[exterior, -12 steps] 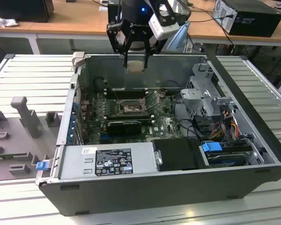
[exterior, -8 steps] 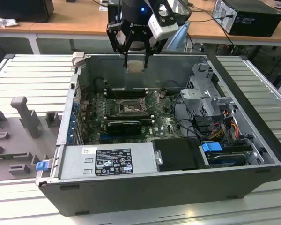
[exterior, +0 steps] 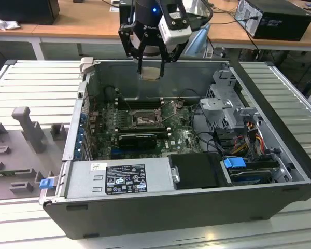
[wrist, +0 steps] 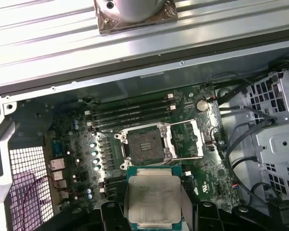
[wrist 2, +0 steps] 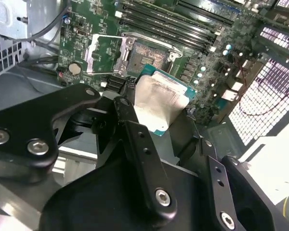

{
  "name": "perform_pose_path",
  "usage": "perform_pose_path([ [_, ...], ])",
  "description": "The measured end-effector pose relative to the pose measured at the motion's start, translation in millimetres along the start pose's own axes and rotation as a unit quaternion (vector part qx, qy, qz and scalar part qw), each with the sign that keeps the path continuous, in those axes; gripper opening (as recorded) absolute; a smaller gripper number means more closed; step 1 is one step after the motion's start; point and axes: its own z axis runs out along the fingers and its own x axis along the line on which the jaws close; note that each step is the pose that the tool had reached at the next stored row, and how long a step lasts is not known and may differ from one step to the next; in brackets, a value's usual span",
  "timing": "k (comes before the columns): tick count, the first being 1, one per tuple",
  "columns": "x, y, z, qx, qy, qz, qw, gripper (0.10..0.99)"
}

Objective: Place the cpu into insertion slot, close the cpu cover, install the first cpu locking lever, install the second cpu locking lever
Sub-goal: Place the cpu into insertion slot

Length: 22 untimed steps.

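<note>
Between the jaws, the cpu squeezed tight, down below the jaws the bare insertion slot, cpu cover swung open.

I am looking across a ribbed metal table; wooden desks are standing behind it, one carrying a black box.

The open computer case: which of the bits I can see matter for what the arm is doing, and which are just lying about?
In the job:
gripper, holding the cpu over the case
insertion slot, empty
cpu cover, swung open beside the slot

Just lying about:
memory slots
power supply
drive cage
grey moulded tray outside the case
</note>
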Motion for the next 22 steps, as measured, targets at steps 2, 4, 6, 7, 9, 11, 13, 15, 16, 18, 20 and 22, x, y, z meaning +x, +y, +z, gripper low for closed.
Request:
perform_pose_path([
  [2, 0.0, 0.0, 0.0, -0.0003, -0.0017, 0.019, 0.9998, 0.529],
  [4, 0.0, 0.0, 0.0, -0.0004, -0.0024, 0.027, 0.9996, 0.529],
  [6, 0.0, 0.0, 0.0, -0.0006, -0.0032, 0.036, 0.9993, 0.529],
  [7, 0.0, 0.0, 0.0, -0.0007, -0.0034, 0.039, 0.9992, 0.529],
  [9, 0.0, 0.0, 0.0, -0.0008, -0.0039, 0.045, 0.999, 0.529],
  [11, 0.0, 0.0, 0.0, -0.001, -0.0048, 0.055, 0.9985, 0.529],
  [13, 0.0, 0.0, 0.0, -0.0011, -0.0054, 0.062, 0.9981, 0.529],
  [15, 0.0, 0.0, 0.0, -0.0012, -0.006, 0.069, 0.9976, 0.529],
  [16, 0.0, 0.0, 0.0, -0.0013, -0.0064, 0.073, 0.9973, 0.529],
  [18, 0.0, 0.0, 0.0, -0.0014, -0.0068, 0.079, 0.9969, 0.529],
  [20, 0.0, 0.0, 0.0, -0.0016, -0.0077, 0.089, 0.996, 0.529],
  [22, 0.0, 0.0, 0.0, -0.0018, -0.0086, 0.099, 0.9951, 0.529],
])
